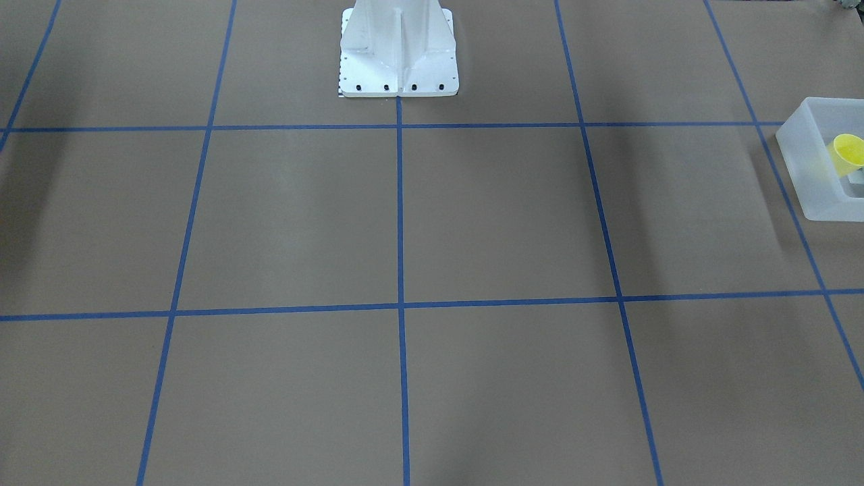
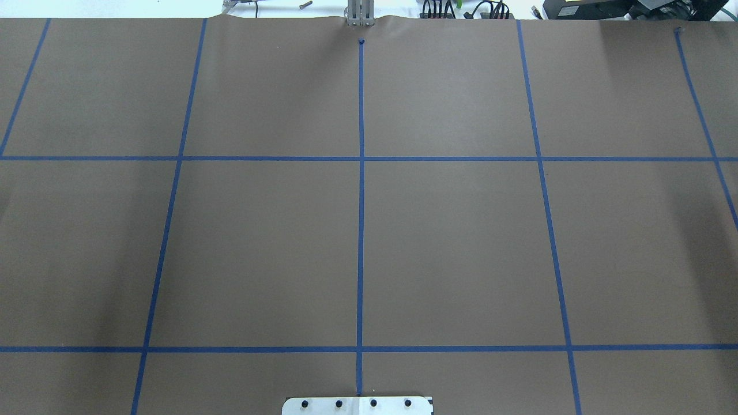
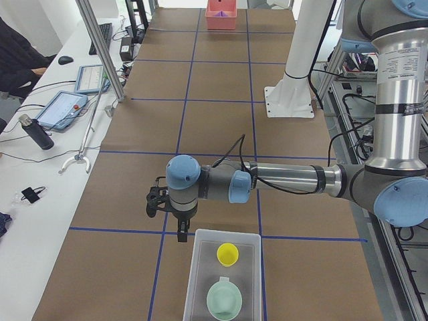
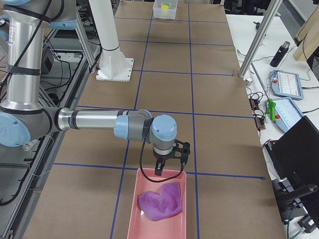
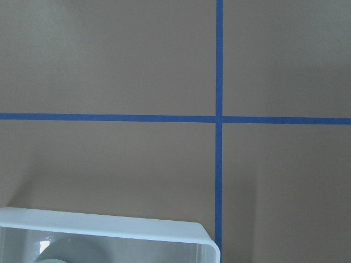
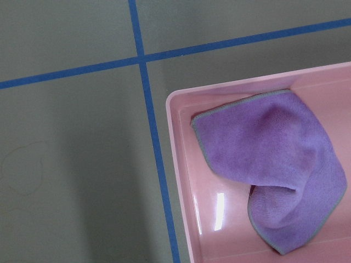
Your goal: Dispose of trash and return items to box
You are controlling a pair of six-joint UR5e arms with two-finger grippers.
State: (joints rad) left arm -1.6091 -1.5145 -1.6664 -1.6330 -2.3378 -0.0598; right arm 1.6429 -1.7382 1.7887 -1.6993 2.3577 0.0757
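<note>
Box: the translucent frosted-white rectangular plastic bin [image 3: 200,274] is standing at the table's end on the robot's left.
Items: the small yellow tapered plastic cup [image 3: 227,253] and the pale mint-green round plastic bowl [image 3: 223,301] are both lying inside this bin, the cup at the end nearer the left arm.
Other tray: a shallow pink rectangular plastic tray [image 4: 144,226] at the opposite end is holding a crumpled purple cloth [image 4: 160,200].
Left gripper [image 3: 179,234]: it is hanging just beside the bin's end. It is showing only in a side view, so I cannot tell how far it is open, and I am seeing nothing in it.
Right gripper [image 4: 169,167]: it is hovering over the pink tray's near rim. Its opening also cannot be judged.
Table: the brown paper surface with blue tape lines [image 2: 450,248] is showing no loose item in the middle views.
Step in hand: I am judging that the task is finishing, with both items in the bin.
Next move: probably each arm is needing only to lift straight up, without catching a rim.
</note>
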